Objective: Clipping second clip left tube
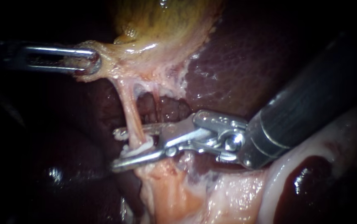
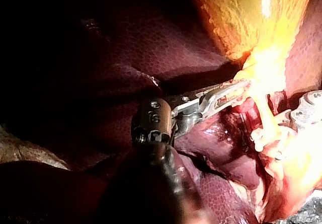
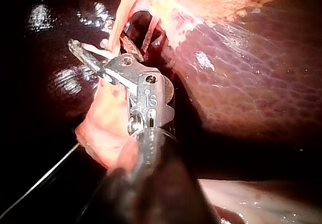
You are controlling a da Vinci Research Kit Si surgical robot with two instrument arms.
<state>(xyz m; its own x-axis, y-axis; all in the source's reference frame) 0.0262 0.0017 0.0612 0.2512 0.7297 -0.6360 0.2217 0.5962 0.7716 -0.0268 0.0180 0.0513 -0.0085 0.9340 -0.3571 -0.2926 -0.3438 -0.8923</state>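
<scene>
The left tube (image 1: 129,112) runs as a pale strand from the gallbladder (image 1: 166,20) down to pink tissue. My right instrument (image 1: 114,149) comes in from the right with its jaws open. One jaw lies above and one below the left tube, which passes through the gap. A white clip (image 1: 140,146) lies against the tube between them. My left instrument (image 1: 88,62) is shut on the yellowish tissue at the gallbladder's lower end and holds it to the left. The right wrist view shows the right instrument (image 3: 90,45) at the tube (image 3: 116,22).
Dark red liver (image 1: 245,62) lies behind and to the right. A thinner second strand (image 1: 157,97) runs just right of the left tube. Pale fatty tissue (image 1: 228,195) fills the lower right. The left wrist view shows my left instrument (image 2: 236,89) beside the right one's tip (image 2: 307,110).
</scene>
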